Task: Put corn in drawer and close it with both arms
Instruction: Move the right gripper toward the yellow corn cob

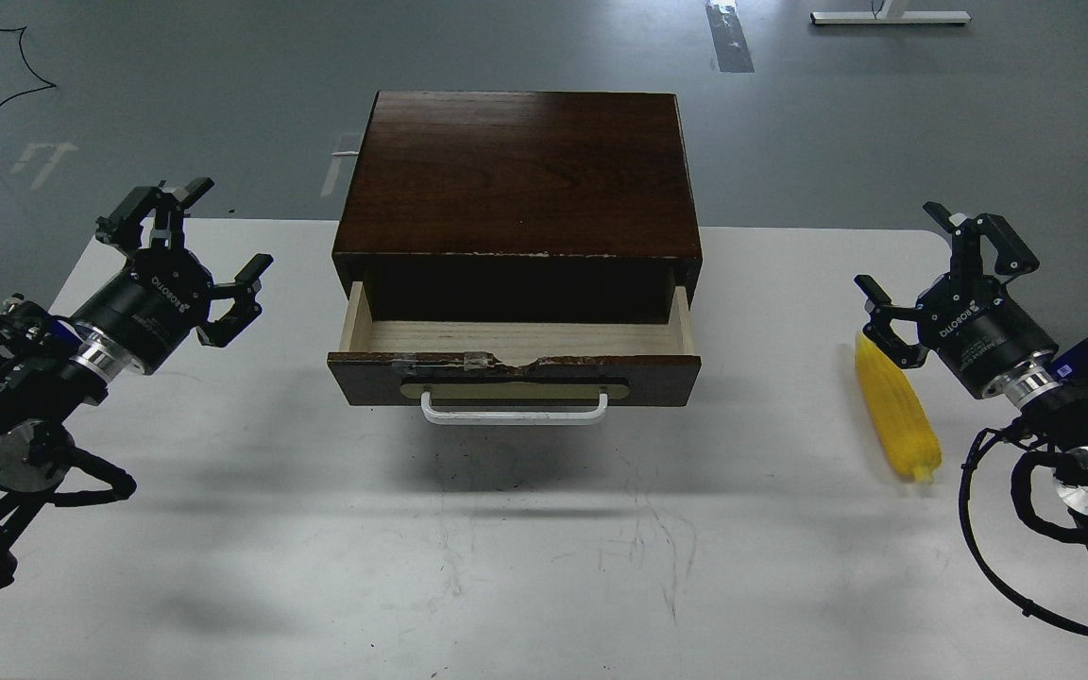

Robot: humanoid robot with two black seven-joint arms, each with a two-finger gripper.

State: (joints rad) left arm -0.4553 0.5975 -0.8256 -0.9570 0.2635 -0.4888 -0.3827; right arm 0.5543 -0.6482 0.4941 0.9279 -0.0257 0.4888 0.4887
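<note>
Head view: white surface [544, 567] with a dark-brown wooden cabinet [518, 170] at mid far edge, back part overhanging the grey floor [176, 85]. The drawer [514, 354] is pulled out toward the near edge, pale wood interior bare, nothing inside as far as visible. Top edge of drawer front chipped and taped near middle; tan plate and white bar handle [514, 410] on its front. The corn [895, 411], bright yellow, lies flat on the surface near the right edge, well apart from the drawer, long axis running roughly far-to-near, stub end toward the near edge. Right gripper [948, 279] hangs above the right edge, fingers spread wide, released, holding nothing; its lower finger sits just above or beside the far tip of the corn, contact cannot be told. Right arm [1063, 416] comes in from the right edge with silver wrist ring and looped black cable. Left gripper [195, 247] is over the left part of the surface, fingers also splayed, released, holding nothing, well apart from the drawer's left side. Left arm [25, 397] enters from the left edge, silver ring at the wrist. Faint scratches and scuffs on the surface in front of the drawer. Black cable on the floor at far left, strip of tape on the floor beyond the cabinet.
</note>
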